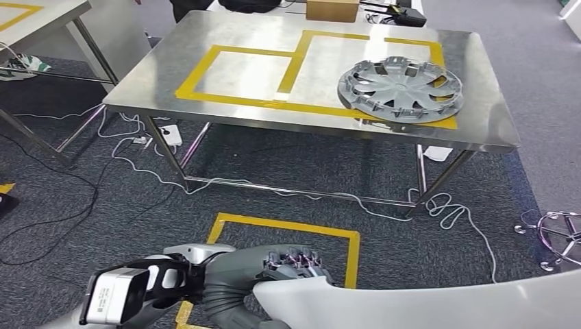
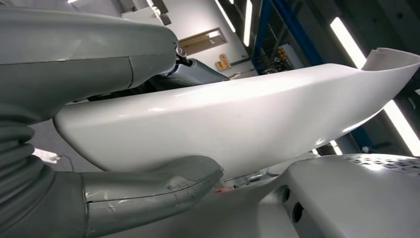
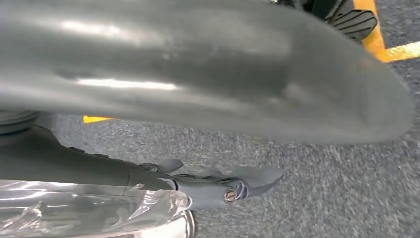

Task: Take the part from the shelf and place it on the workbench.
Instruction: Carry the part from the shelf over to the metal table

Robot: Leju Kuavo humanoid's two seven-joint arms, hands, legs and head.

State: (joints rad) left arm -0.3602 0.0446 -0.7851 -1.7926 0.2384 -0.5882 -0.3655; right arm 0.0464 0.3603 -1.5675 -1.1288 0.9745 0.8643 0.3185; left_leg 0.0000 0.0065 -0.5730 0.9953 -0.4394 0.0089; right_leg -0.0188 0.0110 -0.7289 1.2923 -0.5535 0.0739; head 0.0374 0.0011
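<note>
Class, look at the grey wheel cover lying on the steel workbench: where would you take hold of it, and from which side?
Grip the wheel cover at its near rim, coming from the workbench's front edge. It lies flat and slightly overhangs that edge, so fingers could likely slip beneath the rim there.

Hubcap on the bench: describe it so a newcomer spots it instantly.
Find the steel workbench marked with yellow tape rectangles. At its right end, overlapping the right rectangle's near tape line, lies the hubcap: a round, silver-grey, spoked wheel cover. Also nearby is a brown cardboard box at the far edge.
</note>
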